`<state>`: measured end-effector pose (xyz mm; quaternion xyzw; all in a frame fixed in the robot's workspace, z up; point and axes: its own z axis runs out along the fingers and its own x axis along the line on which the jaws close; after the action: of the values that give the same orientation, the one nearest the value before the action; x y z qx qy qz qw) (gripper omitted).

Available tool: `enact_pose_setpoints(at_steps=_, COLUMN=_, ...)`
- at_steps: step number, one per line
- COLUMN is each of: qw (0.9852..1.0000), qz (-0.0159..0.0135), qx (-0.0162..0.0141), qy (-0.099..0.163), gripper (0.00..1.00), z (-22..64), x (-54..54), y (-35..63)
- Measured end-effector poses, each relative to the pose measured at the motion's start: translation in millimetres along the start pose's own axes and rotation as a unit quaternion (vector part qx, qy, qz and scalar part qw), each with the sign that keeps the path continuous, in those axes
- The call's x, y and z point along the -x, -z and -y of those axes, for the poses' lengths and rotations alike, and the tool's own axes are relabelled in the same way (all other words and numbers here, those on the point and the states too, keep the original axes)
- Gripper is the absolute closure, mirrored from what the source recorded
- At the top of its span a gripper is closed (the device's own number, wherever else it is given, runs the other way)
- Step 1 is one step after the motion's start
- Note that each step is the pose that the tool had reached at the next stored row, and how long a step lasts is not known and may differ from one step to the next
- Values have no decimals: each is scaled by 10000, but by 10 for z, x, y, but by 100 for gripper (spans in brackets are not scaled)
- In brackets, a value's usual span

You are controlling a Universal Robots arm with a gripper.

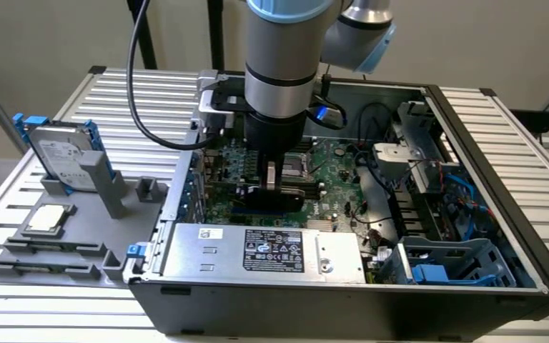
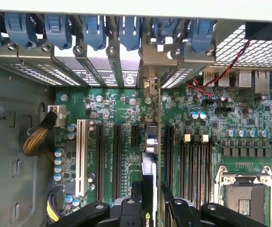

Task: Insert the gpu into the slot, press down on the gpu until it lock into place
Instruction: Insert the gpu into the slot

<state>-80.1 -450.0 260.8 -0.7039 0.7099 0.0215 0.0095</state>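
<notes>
PC case sits on table, motherboard inside, PSU at near edge. Hard drive stands in holder on exterior view's left, CPU nearer.

A pale beige wall fills the upper frame of the exterior view. Below it, a bench of ribbed aluminium slats spans the frame, evenly lit, with soft shadows.
</notes>
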Motion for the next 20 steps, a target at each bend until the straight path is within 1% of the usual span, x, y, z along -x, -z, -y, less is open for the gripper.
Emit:
enact_pose_setpoints(at_steps=11, qw=10000, qz=-2, qx=2, qy=24, gripper=74, z=-1, x=18, y=-6)
enact_pose_setpoints(at_steps=20, qw=10000, qz=-2, qx=2, qy=42, gripper=74, z=-8, x=16, y=-35)
